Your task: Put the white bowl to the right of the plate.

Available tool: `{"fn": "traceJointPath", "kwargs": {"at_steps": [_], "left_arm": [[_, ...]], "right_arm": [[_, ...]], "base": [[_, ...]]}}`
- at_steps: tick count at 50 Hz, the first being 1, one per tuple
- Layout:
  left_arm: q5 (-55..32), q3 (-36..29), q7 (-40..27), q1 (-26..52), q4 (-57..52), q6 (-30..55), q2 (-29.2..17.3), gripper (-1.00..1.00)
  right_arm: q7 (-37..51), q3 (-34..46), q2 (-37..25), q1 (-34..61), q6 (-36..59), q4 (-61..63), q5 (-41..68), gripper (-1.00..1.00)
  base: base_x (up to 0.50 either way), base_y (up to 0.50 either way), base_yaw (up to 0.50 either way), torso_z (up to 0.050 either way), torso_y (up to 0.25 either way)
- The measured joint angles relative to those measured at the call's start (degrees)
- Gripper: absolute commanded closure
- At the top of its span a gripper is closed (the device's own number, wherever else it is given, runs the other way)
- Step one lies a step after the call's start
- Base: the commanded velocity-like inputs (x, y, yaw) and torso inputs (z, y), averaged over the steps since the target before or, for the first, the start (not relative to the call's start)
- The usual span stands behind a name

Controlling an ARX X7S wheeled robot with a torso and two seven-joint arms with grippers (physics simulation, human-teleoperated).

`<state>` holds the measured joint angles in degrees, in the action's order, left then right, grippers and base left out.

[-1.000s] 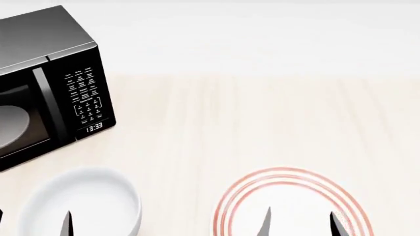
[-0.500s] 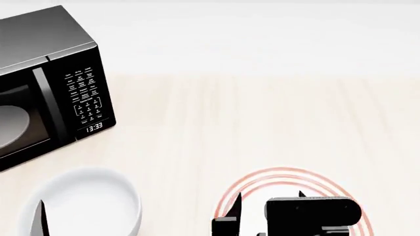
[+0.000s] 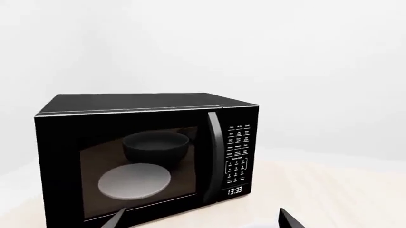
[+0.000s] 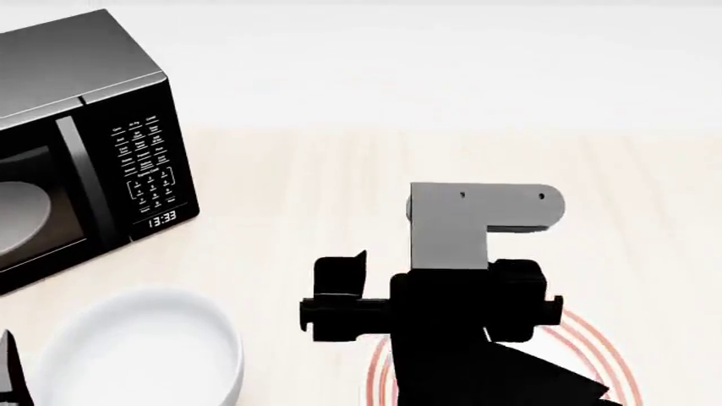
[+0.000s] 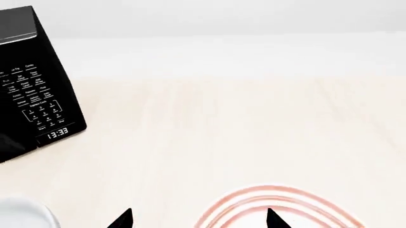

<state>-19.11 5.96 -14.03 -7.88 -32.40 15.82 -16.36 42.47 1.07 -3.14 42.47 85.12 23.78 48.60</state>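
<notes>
The white bowl (image 4: 141, 351) sits at the near left of the wooden table, in front of the microwave. A sliver of its rim also shows in the right wrist view (image 5: 19, 213). The plate (image 4: 587, 338), with red-orange rings, lies at the near right and is mostly hidden under my right arm (image 4: 468, 304). In the right wrist view the plate's (image 5: 279, 202) far rim shows. My right gripper (image 5: 198, 219) is open and empty above the plate's left edge. My left gripper (image 3: 201, 222) is open and empty, facing the microwave. One of its fingertips (image 4: 9, 372) shows just left of the bowl.
A black microwave (image 4: 79, 144) stands at the far left with a pale dish (image 3: 134, 182) behind its door. It also shows in the right wrist view (image 5: 32, 80). Bare wooden tabletop (image 4: 631, 211) runs behind and to the right of the plate.
My right arm has risen and moved forward, now covering most of the plate in the head view. My left fingertip has slid from over the bowl to its left.
</notes>
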Motion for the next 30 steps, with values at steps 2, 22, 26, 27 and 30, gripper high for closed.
{"fn": "traceJointPath", "kwargs": {"at_steps": [2,22,26,27,30], "left_arm": [[-0.55,0.98,-0.32,-0.13,-0.17,0.03,-0.11,-1.00],[-3.23,5.54,-2.07,-0.71,-0.90,0.05,-0.81,-1.00],[-3.69,6.14,-2.27,-0.81,-0.98,0.05,-0.93,-1.00],[-3.80,6.29,-2.33,-0.83,-0.99,0.05,-0.96,-1.00],[-4.13,6.75,-2.48,-0.89,-1.02,0.02,-1.04,-1.00]], "right_arm": [[4.61,1.52,0.44,2.26,0.50,-3.17,5.89,-1.00],[20.40,12.00,0.84,13.66,-0.61,-19.78,30.19,-1.00],[20.13,13.48,0.82,15.13,-1.35,-22.74,31.32,-1.00],[20.05,13.75,0.85,15.50,-1.57,-23.61,31.59,-1.00],[19.70,14.47,1.00,16.63,-2.25,-26.59,32.29,-1.00]], "base": [[0.00,0.00,0.00,0.000,0.000],[0.00,0.00,0.00,0.000,0.000],[0.00,0.00,0.00,0.000,0.000],[0.00,0.00,0.00,0.000,0.000],[0.00,0.00,0.00,0.000,0.000]]}}
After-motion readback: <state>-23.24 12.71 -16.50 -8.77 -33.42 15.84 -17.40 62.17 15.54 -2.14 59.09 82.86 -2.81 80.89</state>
